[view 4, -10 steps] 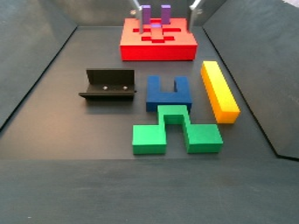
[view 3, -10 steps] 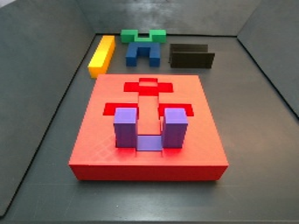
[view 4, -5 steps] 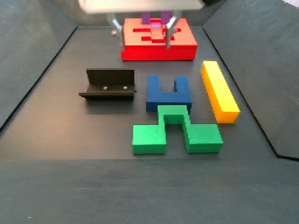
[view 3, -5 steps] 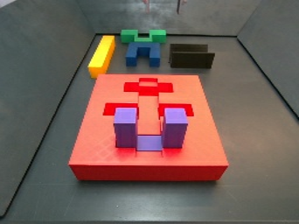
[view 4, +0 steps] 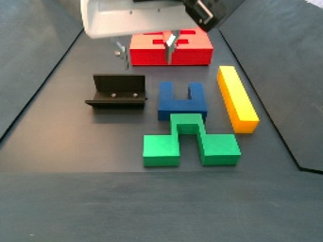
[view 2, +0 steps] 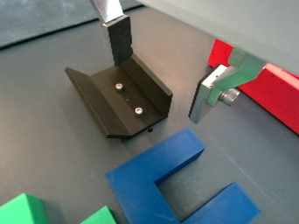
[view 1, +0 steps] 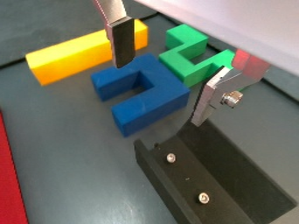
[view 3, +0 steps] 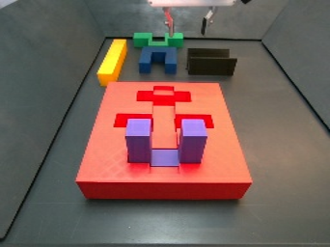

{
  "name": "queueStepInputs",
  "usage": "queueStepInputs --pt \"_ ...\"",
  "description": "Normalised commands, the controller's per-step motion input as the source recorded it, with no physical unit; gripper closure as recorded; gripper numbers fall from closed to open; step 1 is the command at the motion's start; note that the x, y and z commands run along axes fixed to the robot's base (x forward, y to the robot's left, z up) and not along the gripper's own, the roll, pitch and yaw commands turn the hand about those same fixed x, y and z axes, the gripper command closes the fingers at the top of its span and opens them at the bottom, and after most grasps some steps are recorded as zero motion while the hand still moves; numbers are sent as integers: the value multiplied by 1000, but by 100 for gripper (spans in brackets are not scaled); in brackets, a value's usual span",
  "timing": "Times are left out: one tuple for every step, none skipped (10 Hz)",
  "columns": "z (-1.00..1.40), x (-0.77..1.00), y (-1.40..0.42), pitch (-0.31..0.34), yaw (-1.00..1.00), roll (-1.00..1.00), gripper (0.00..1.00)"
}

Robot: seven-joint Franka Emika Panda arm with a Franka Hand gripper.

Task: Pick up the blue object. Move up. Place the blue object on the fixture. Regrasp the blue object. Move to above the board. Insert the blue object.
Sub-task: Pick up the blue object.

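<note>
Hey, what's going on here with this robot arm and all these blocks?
A single robot arm hangs above the floor with its gripper open and empty, near the fixture and the blue object. The blue object lies flat on the floor between the yellow bar and the fixture, touching the green block. Nothing is picked up yet. A purple block already sits in the red board.

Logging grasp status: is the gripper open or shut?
Open: the gripper hangs empty, fingers apart above the blue object.
</note>
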Motion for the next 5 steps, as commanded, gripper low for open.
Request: queueStepInputs --pt "-280 0 -143 0 -266 70 0" --pt "-237 0 -126 0 -389 49 0" --pt "-177 0 -109 0 -411 1 0" --pt "-189 0 -26 0 -389 0 0" --pt "-200 0 0 0 -400 0 0"
